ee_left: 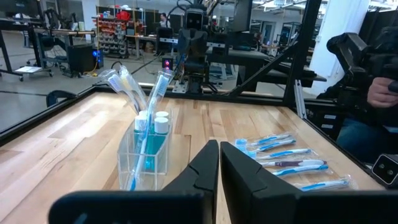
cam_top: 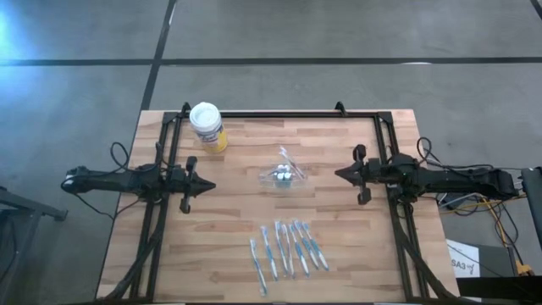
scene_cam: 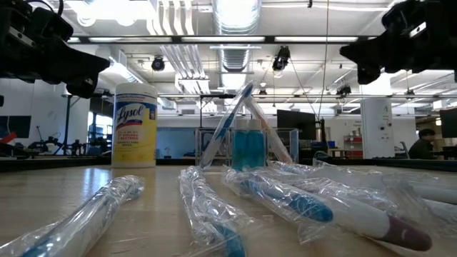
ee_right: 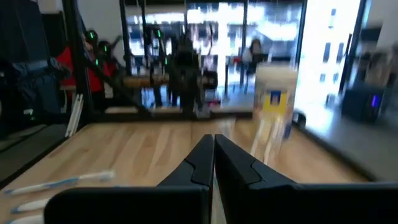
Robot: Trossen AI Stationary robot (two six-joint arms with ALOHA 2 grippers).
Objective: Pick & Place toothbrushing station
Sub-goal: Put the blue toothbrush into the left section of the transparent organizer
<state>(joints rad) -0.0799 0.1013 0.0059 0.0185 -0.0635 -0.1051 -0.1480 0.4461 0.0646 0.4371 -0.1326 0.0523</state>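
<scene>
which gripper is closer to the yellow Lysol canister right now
Left. The left gripper sits just below and beside the Lysol canister in the high view; the right gripper waits across the table, beyond the clear holder.

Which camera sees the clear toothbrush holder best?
The left wrist view: the clear holder is close and whole, brushes leaning out. From above it is tiny, from table height wrapped toothbrushes partly hide it, and the right wrist view misses it.
</scene>
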